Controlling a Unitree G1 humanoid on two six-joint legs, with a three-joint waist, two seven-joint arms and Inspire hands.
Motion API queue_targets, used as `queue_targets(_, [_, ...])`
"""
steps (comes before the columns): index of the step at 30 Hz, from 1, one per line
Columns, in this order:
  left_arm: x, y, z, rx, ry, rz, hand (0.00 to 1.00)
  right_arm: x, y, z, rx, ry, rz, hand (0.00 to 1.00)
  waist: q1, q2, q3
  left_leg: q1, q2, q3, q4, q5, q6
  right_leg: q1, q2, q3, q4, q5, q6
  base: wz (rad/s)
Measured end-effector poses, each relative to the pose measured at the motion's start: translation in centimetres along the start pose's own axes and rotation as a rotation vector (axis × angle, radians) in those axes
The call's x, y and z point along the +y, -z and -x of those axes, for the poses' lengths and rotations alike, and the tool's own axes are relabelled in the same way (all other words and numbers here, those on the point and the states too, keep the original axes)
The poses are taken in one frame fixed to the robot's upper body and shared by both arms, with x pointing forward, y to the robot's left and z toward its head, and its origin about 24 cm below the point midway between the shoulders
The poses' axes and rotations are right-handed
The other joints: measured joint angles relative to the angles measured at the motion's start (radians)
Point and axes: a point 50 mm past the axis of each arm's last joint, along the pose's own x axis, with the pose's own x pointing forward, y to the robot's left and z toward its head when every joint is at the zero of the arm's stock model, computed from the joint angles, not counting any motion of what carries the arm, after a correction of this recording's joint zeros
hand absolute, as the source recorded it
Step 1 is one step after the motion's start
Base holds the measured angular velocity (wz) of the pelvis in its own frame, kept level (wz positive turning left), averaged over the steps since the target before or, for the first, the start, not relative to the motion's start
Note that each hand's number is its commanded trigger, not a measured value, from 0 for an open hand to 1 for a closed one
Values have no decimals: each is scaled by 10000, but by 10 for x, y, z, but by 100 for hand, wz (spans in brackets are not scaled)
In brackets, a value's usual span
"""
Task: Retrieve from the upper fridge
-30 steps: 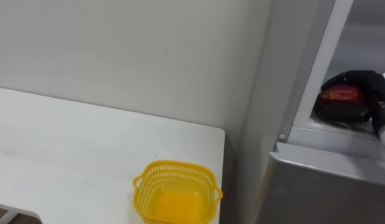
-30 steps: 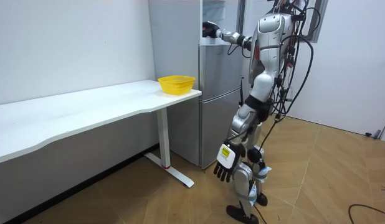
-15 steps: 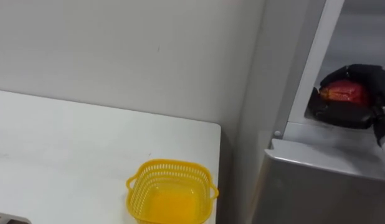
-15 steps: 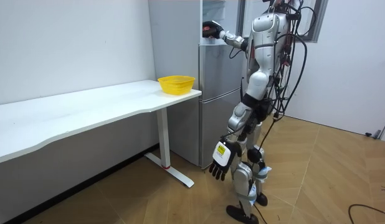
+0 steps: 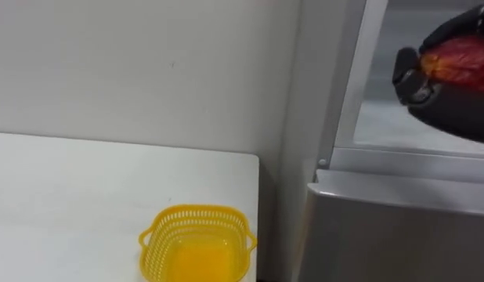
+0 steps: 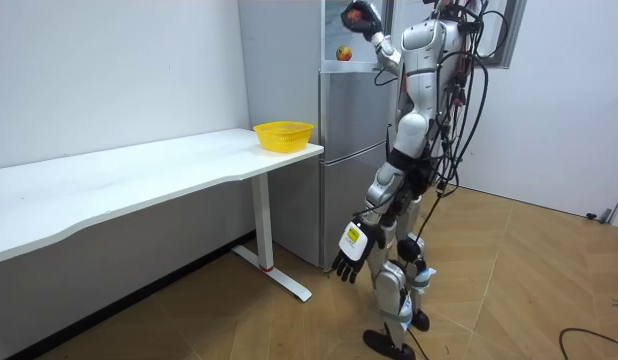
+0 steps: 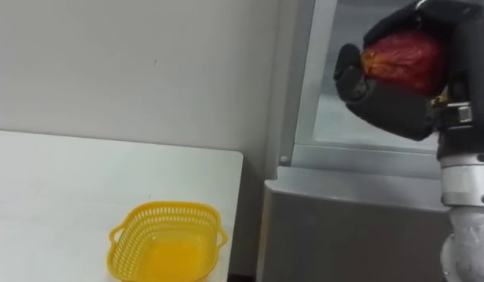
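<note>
Red fruit (image 7: 405, 56) grasped in fingers of right hand (image 7: 389, 98), held high at open fridge (image 5: 383, 227). Left hand (image 6: 349, 260) hung low, fingers relaxed. Yellow basket (image 5: 196, 247) seen on counter (image 5: 70, 196).

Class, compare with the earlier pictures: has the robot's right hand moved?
Yes. Against the grey fridge, the black right hand, curled round a round red fruit, has risen and pulled out toward the room view's right.
</note>
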Motion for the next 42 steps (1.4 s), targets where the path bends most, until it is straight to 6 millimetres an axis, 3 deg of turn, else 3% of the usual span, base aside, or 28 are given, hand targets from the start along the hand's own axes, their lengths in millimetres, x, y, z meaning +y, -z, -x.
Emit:
queue_targets(5, [-2,1,-1,-21,140,-26,0,2,-25,7,-1465,430,64,100,77,-29,-18,38,1,6,17,0,0,27,51,-50,17,1,0,0])
queue_targets(15, [-3,0,-2,-88,249,-227,0,23,-31,18,-2000,-506,809,100,272,-185,-28,41,20,15,-132,3,-5,-45,78,-45,7,1,1,0])
queue_targets(18, [0,-6,-4,-170,263,-308,0,31,-35,22,-2141,-855,521,100,362,-273,20,40,23,13,-115,8,-11,-51,84,-45,9,1,1,0])
queue_targets(20, [3,-9,-5,-262,178,-375,0,33,-38,23,-2401,-973,831,100,593,-361,28,26,22,30,-93,10,-11,-125,81,-27,10,1,1,-5])
queue_targets(23, [3,-7,-5,-201,202,-416,0,39,-42,24,-2756,-1269,1134,100,671,-414,15,28,10,-4,-93,10,-9,-109,70,-60,-1,1,1,-2])
queue_targets(36, [3,-7,-5,-179,323,-491,0,57,-54,21,-3581,-2611,1306,100,1176,-511,59,-17,1,-72,-67,13,-12,-24,-7,-208,-133,2,0,1])
queue_targets(42, [8,-8,-6,-177,541,-533,0,76,-54,21,-3831,-3451,1443,100,1373,-613,96,-146,-10,-297,-110,25,-36,-15,-11,-448,-115,2,0,10])
